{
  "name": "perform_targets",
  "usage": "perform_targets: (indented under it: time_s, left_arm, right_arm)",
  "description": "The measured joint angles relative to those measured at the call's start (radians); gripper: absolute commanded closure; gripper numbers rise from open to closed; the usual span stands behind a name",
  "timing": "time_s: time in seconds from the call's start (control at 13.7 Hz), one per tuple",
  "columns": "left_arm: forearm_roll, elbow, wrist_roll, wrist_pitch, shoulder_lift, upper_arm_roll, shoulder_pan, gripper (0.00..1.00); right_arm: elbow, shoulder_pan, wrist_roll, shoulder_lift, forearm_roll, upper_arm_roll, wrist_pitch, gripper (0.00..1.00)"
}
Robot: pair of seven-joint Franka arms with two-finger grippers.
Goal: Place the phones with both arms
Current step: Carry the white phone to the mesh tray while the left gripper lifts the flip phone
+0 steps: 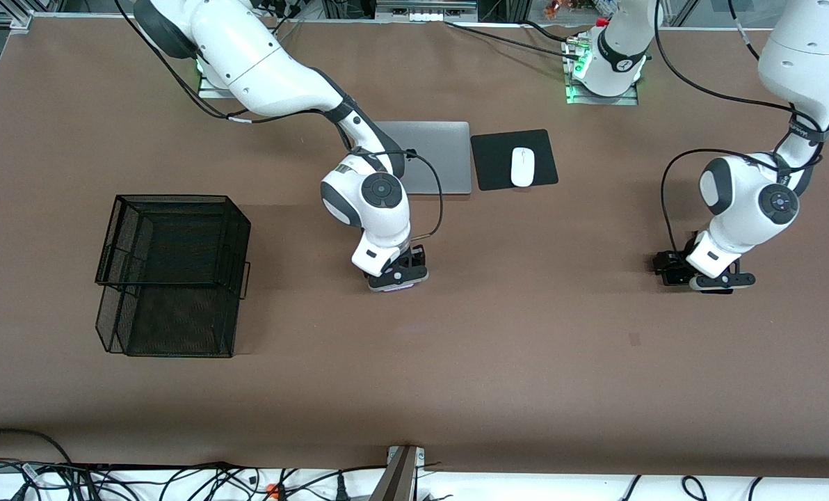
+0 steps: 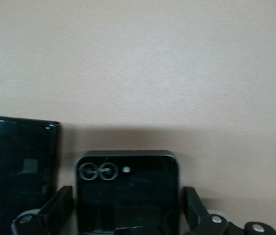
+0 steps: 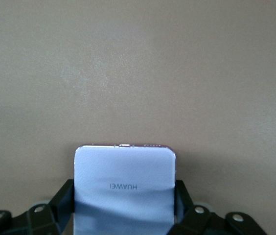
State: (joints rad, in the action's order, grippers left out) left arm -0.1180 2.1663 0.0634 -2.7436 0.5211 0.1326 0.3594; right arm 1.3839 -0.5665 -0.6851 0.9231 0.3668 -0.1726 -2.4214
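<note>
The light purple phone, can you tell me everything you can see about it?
The pale lavender-white phone is small, squarish and flat with rounded corners, smooth and slightly glossy, with HUAWEI printed on its upper face. It lies flat on the brown table, about mid-table, nearer the front camera than the laptop. The right gripper is down over it, its fingers against the phone's two side edges. A shadow covers part of its face.

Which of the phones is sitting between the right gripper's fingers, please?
The pale lavender-white phone marked HUAWEI; the small black phone and the longer black slab lie at the left gripper.
</note>
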Motion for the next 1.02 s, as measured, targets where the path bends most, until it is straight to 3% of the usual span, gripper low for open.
perform_targets:
  time_s: [0.22, 0.51, 0.8, 0.88, 1.02]
  left_arm:
    - [0.0, 0.0, 0.007, -0.001, 0.001, 0.011, 0.014, 0.0]
    - [0.0, -0.002, 0.007, -0.001, -0.004, 0.011, 0.015, 0.42]
    - [0.0, -0.001, 0.006, -0.001, -0.008, 0.012, 0.015, 0.93]
    - [0.0, -0.001, 0.005, -0.001, -0.007, 0.012, 0.015, 1.0]
    - [0.0, -0.002, 0.003, 0.0, -0.007, 0.012, 0.015, 1.0]
  right_arm:
    - [-0.013, 0.001, -0.003, -0.029, 0.0, 0.013, 0.07, 1.0]
    - [-0.039, 0.059, -0.007, -0.252, -0.031, 0.037, 0.403, 1.0]
    - [-0.016, 0.161, 0.107, -0.455, -0.124, 0.084, 0.645, 1.0]
    - [0.009, 0.176, 0.171, -0.492, -0.136, 0.122, 0.675, 1.0]
    - [0.088, 0.188, 0.297, -0.565, -0.195, 0.224, 0.684, 1.0]
